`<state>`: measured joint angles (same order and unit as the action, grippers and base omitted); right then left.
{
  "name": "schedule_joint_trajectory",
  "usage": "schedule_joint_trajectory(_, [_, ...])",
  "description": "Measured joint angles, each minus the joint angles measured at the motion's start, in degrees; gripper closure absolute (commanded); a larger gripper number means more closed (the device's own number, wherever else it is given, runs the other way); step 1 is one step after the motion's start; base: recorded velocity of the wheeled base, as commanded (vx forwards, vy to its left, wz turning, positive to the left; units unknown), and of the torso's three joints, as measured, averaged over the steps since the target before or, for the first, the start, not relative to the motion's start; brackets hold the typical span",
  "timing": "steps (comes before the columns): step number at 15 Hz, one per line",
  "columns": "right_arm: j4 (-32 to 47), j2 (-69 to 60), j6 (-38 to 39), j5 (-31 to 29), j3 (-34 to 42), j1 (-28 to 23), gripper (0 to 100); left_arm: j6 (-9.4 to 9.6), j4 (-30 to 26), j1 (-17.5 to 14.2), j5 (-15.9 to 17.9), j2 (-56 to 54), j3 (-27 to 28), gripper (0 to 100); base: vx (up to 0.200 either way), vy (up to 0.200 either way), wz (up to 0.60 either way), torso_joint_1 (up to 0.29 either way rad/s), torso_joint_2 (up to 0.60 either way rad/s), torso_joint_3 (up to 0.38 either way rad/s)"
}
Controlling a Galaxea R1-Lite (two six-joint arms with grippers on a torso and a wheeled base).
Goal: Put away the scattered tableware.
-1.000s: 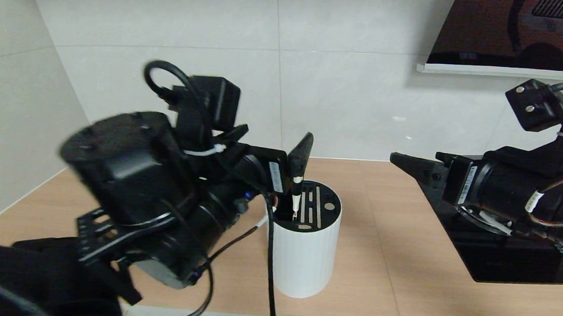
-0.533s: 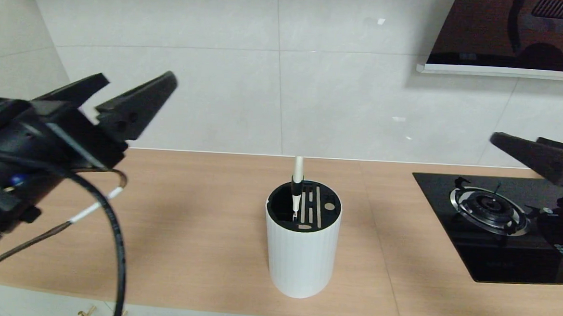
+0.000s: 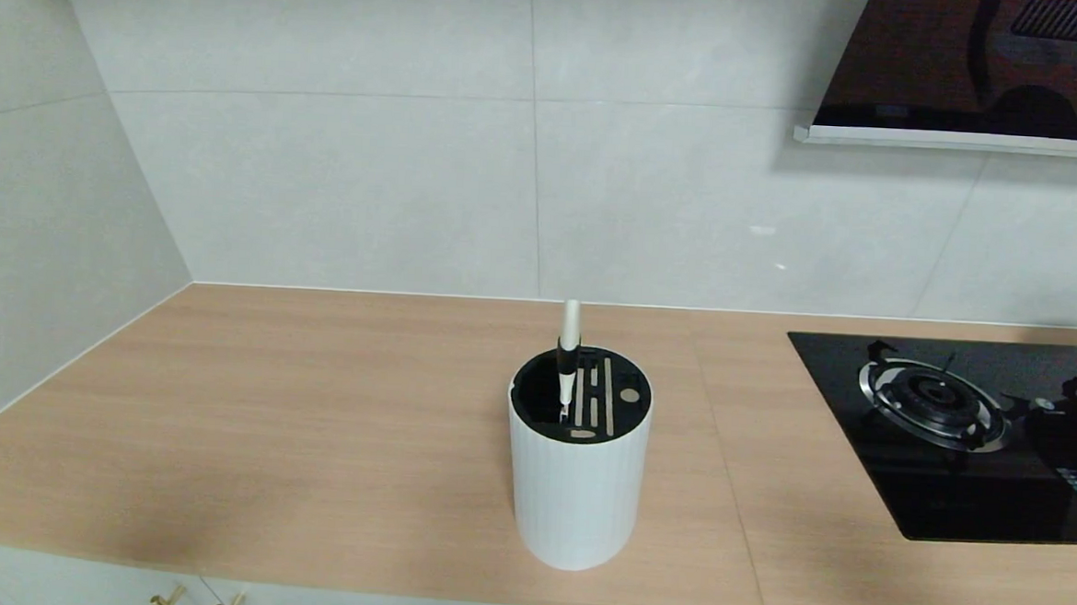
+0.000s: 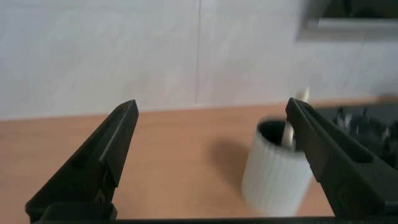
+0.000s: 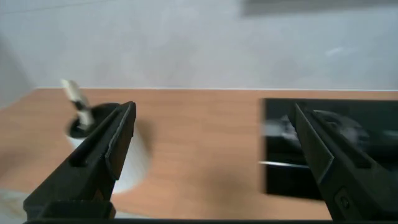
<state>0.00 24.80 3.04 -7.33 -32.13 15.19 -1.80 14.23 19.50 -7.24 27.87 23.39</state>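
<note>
A white ribbed cylindrical holder (image 3: 577, 484) with a black slotted top stands on the wooden counter (image 3: 328, 439). One utensil with a cream and black handle (image 3: 569, 341) sticks upright out of it. In the left wrist view my left gripper (image 4: 211, 115) is open and holds nothing, with the holder (image 4: 273, 174) and handle (image 4: 292, 127) beyond it. My right gripper (image 5: 211, 115) is open too, with nothing in it, and looks across the counter at the holder (image 5: 115, 165) and the handle (image 5: 76, 96).
A black gas hob (image 3: 965, 426) is set into the counter at the right, with a range hood (image 3: 975, 72) above it. Tiled walls close the back and the left. Drawer pulls (image 3: 195, 603) show below the counter's front edge.
Both arms have drawn back out of the head view, the left arm off to the left and the right arm off to the right. The utensil stays standing in the holder.
</note>
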Motion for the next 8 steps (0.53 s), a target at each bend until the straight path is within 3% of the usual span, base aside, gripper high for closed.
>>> schedule_joint_trajectory(3, [9.00, -12.13, -3.46, 0.44, 0.96, -4.25, 0, 0.04, -11.30, -7.96, 3.77, -13.92, -0.72, 0, 0.000, 0.000, 0.00, 0.000, 0.00, 0.000])
schedule_joint_trajectory(6, [9.65, -17.25, -3.68, 0.00, 1.51, -8.30, 0, 0.02, -12.56, -11.57, -0.09, -20.02, -1.24, 0, 0.000, 0.000, 0.00, 0.000, 0.00, 0.000])
schedule_joint_trajectory(8, [10.01, -19.37, -3.50, 1.21, 2.21, -11.56, 0, 0.02, -12.73, -14.28, -0.91, -21.81, -1.32, 0, 0.000, 0.000, 0.00, 0.000, 0.00, 0.000])
